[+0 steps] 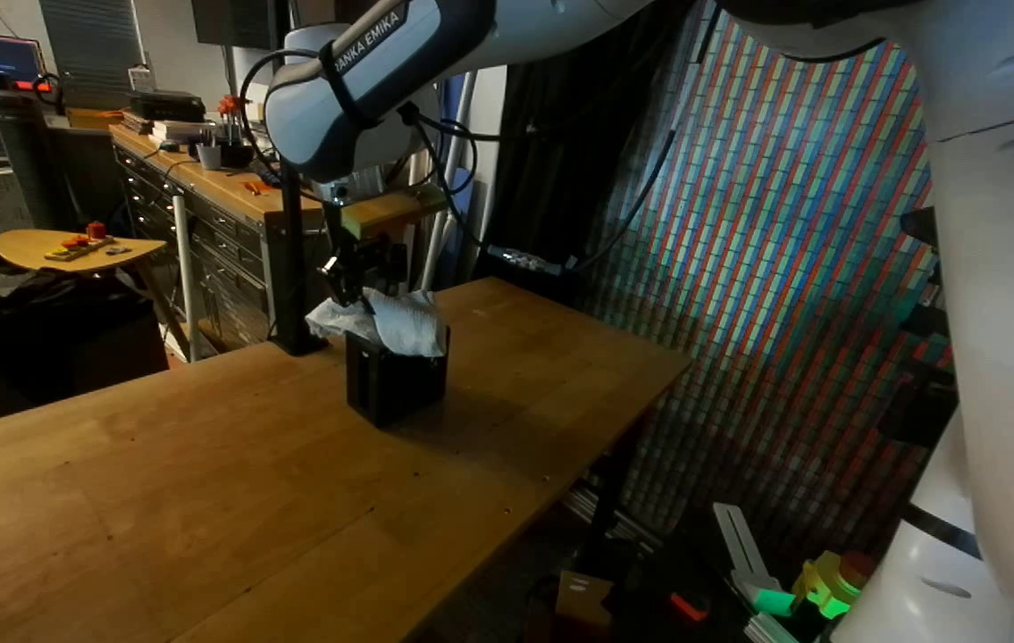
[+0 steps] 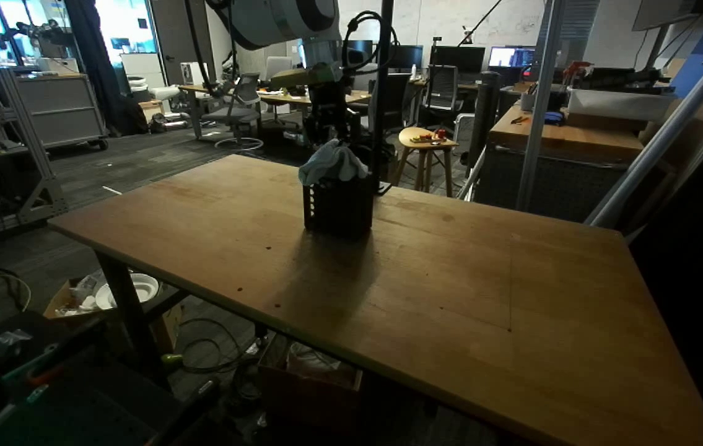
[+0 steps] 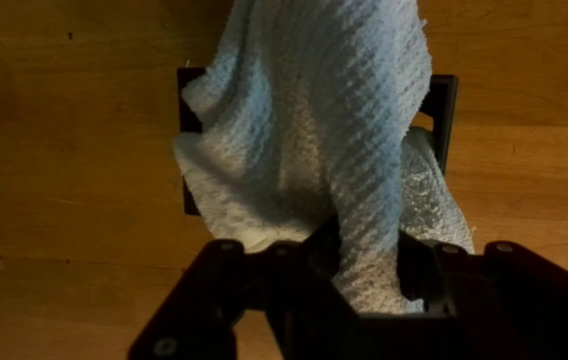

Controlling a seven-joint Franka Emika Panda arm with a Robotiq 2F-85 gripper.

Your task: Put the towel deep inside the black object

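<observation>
Standing beyond the far long edge of the wooden counter (image 1: 185, 500), a small stool (image 1: 24, 243) is located at the left in an exterior view, with red and yellow pieces (image 1: 96, 230) placed on its top. Next, beyond the same edge, a workbench with drawers (image 1: 230, 250) is positioned. A black post (image 1: 292, 268) is seated on the counter at that edge. To the right of the post, the gripper (image 3: 370, 245) is suspended above the counter, pointed downward. In the wrist view, the fingers (image 3: 414, 267) are set a narrow gap apart, and a fold of the towel (image 3: 359, 110) is pinched between them. The towel is draped across the top of the black object (image 1: 395, 388), with cloth projected past the rim on more than one side. How much cloth is contained inside the object cannot be determined. The black object is set upright on the counter, closer to the far long edge than to the near long edge, in both exterior views. At the right, a multicoloured patterned backdrop (image 1: 766, 223) is placed beyond the right corner of the counter. Farthest right, the white arm (image 1: 1007, 268) is extended over the counter toward the gripper.
</observation>
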